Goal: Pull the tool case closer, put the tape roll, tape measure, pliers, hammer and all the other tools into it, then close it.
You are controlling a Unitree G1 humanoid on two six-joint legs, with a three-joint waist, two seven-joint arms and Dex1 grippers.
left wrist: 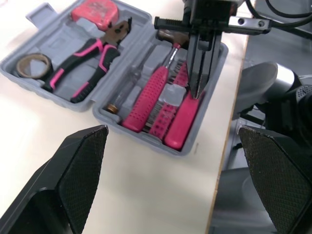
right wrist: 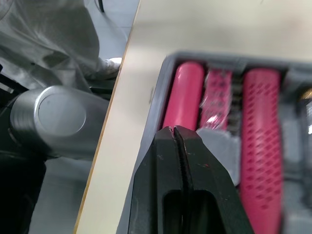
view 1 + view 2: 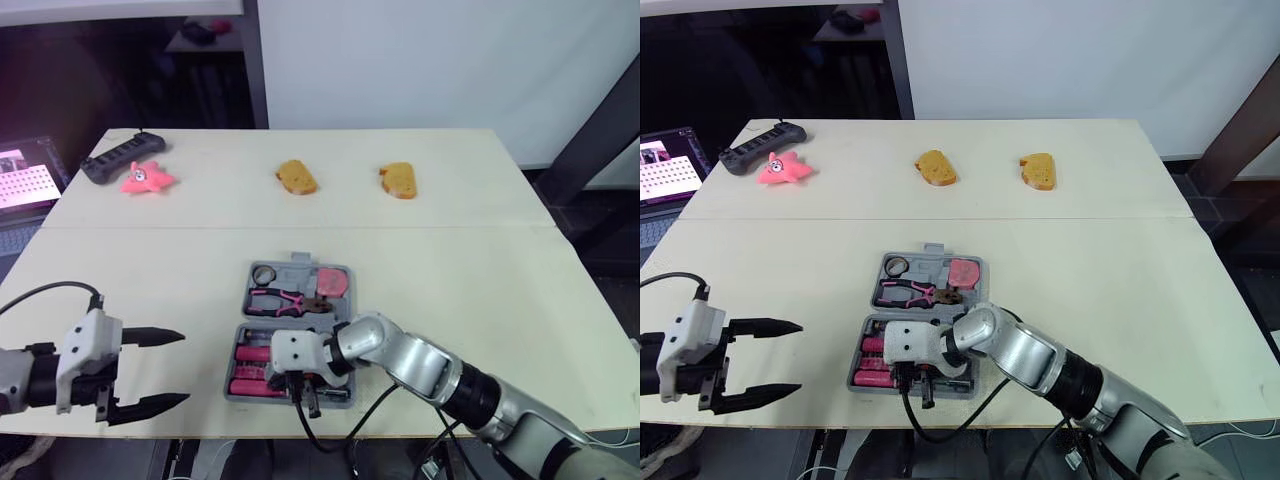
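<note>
Lying open near the tabletop's [image 3: 470, 270] front edge, the tool case [image 3: 299, 261] holds tape roll [image 3: 265, 274], tape measure [image 3: 331, 282] and pliers [image 3: 283, 300] in its far half. Right tool [image 3: 308, 403], clenched on nothing, points into the near half among pink handles [image 3: 248, 371]. Left tool [image 3: 186, 368], released, hovers beside the case.

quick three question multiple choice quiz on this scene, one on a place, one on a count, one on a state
1. Where do the pliers lie?
A) at the table's far left corner
B) at the table's right edge
C) in the open tool case

2. How many orange bread-like pieces sit on the far side?
A) one
B) two
C) four

3. The right end effector is:
A) shut
B) wide open
C) holding the pliers

Answers:
1 C, they lie in the case's far half, near the tape measure.
2 B, two lie side by side, apart.
3 A, its fingers press together in the right wrist view.
</note>
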